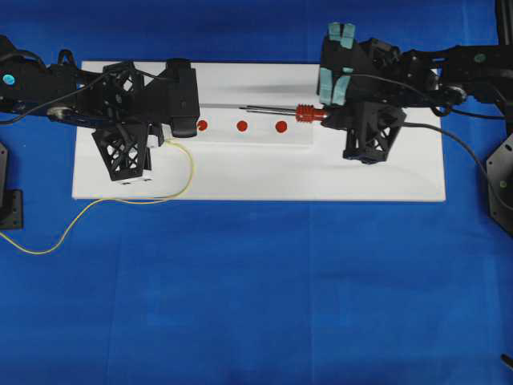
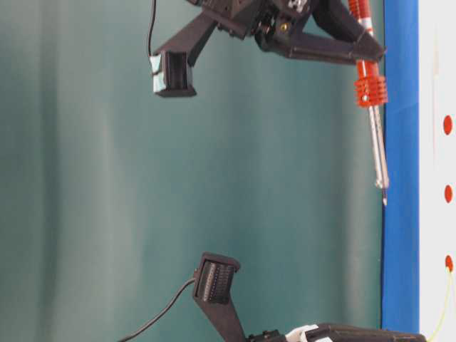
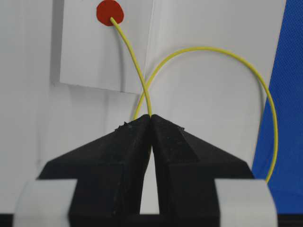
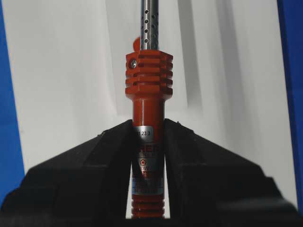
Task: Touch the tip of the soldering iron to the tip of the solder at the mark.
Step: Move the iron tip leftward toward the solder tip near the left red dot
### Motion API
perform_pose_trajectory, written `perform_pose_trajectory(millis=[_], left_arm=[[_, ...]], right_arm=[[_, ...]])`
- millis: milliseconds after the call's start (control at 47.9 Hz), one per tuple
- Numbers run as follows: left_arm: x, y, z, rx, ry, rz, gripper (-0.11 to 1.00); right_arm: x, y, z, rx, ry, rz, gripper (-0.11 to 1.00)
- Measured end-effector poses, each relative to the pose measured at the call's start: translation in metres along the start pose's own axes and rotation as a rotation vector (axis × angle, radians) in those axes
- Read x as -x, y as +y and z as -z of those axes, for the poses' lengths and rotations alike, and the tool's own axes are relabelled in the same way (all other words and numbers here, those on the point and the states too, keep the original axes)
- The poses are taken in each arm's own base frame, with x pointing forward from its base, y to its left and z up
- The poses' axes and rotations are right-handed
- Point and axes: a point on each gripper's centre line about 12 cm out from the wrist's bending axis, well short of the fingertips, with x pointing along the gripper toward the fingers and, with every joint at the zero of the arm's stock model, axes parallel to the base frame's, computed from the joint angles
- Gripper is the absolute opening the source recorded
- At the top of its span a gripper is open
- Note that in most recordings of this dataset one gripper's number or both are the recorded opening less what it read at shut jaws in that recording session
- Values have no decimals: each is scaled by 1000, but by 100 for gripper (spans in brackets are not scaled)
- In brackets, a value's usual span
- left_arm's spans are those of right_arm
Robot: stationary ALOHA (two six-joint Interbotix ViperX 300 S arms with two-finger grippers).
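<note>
Jaws of both grippers are closed on their tools. The left gripper (image 3: 151, 118) pinches the solder (image 3: 137, 71) between its black fingertips (image 3: 128, 142); the right gripper (image 4: 148, 130) clamps the red-orange handle of the soldering iron (image 4: 147, 90) just behind its ribbed collar.

Overhead view: a white board (image 1: 256, 180) lies on a blue cloth (image 1: 256, 305). A narrower white strip (image 1: 260, 136) along the board's middle bears three red marks in a row: left mark (image 1: 203, 125), middle mark (image 1: 242, 125), right mark (image 1: 280, 126). The left gripper (image 1: 183, 127) stands at the strip's left end, just beside the left mark. The solder (image 1: 189, 164) leaves it in a loop over the board's left half, crosses the board's near edge near the left corner and trails onto the cloth.

Left wrist view: a short length of solder runs from the closed fingertips to the left mark (image 3: 110, 12), its tip resting on the mark's lower edge.

The soldering iron (image 1: 303, 113) is held level by the right gripper (image 1: 330, 114) above the strip's far edge, shaft pointing left; its tip lies near the middle mark, well apart from the solder tip. In the table-level view the iron (image 2: 370, 89) hangs clear of the board, tip not touching it.
</note>
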Motion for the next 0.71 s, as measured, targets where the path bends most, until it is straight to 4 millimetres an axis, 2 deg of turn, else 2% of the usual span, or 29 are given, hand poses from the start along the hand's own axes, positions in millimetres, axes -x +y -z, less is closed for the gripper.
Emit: perform_pose_trajectory(millis=[438, 710], left_arm=[[-1, 0, 2, -5, 21, 1, 2], [-3, 1, -9, -12, 14, 0, 2]], right_arm=[[-23, 8, -19, 52, 76, -5, 6], [-41, 10, -28, 81, 110, 0, 6]])
